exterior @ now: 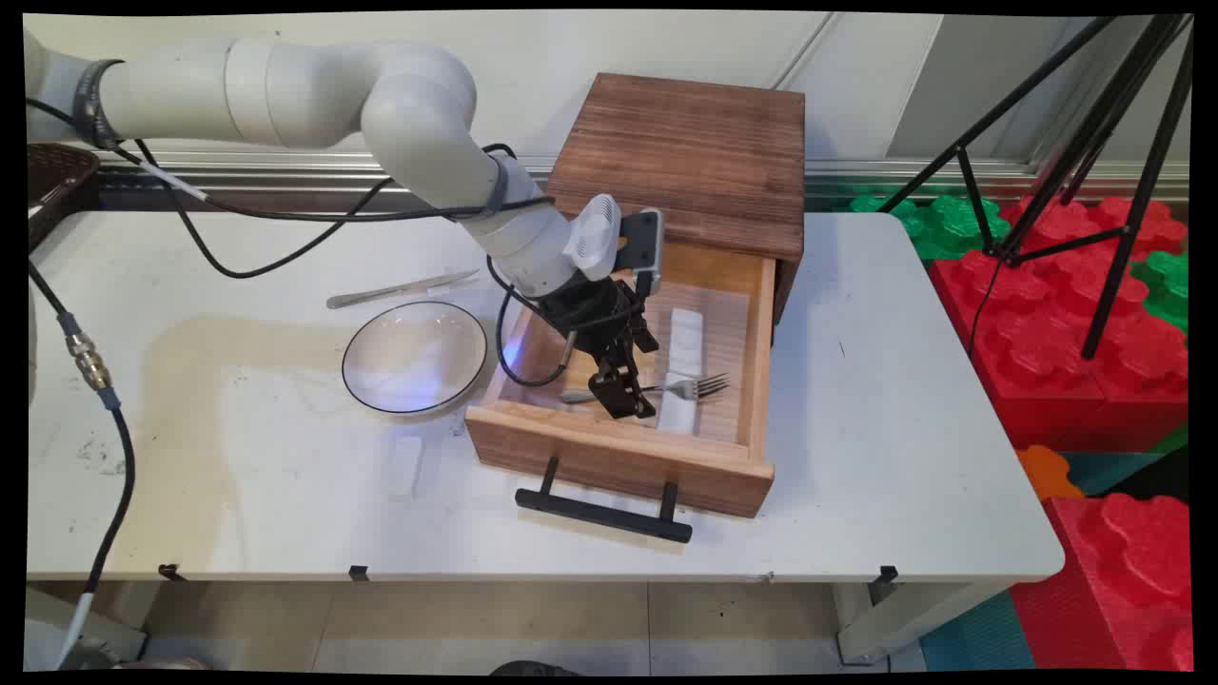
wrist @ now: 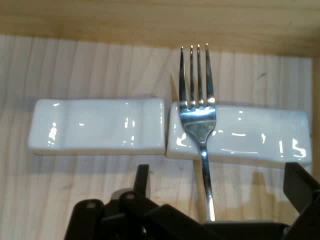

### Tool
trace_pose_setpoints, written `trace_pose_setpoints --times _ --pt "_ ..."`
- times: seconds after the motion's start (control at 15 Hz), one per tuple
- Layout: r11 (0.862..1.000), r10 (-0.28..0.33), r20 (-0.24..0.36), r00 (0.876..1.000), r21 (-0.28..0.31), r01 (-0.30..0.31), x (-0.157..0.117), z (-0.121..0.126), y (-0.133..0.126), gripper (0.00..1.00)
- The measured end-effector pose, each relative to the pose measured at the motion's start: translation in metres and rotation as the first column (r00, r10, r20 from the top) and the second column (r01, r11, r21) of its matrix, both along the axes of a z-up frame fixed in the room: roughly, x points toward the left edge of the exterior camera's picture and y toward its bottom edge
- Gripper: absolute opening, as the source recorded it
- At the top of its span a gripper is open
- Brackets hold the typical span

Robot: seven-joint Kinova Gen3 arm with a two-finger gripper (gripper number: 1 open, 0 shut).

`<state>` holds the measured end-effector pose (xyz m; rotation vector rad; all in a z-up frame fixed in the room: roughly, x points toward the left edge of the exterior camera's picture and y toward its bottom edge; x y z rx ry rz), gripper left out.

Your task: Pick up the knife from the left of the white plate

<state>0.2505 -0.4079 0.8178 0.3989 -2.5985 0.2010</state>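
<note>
A silver fork (exterior: 693,386) (wrist: 199,117) lies inside the open wooden drawer (exterior: 618,457). Its neck rests across a white ceramic cutlery rest (exterior: 677,411) (wrist: 250,137), with the tines past it. A second white rest (exterior: 686,333) (wrist: 97,125) lies end to end with the first. My gripper (exterior: 623,395) (wrist: 220,175) is down in the drawer over the fork's handle. It is open, with one finger (wrist: 142,175) on each side of the handle and not touching it. The handle's end (exterior: 574,396) sticks out on the gripper's left in the main view.
The drawer belongs to a dark wooden cabinet (exterior: 685,152) and has a black pull handle (exterior: 602,509). On the table to the left are a white plate (exterior: 414,357), a knife (exterior: 400,288) and another white rest (exterior: 404,464). Red foam blocks (exterior: 1075,323) and a black tripod (exterior: 1094,143) stand on the right.
</note>
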Motion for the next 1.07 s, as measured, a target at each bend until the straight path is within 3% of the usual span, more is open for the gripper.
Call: trace_pose_setpoints --times 0.53,1.07 --pt "1.000 0.008 -0.019 1.000 -0.026 -0.009 0.008 0.026 0.007 1.00" --pt "0.999 -0.011 -0.084 0.996 -0.054 0.007 0.039 0.093 0.030 1.00"
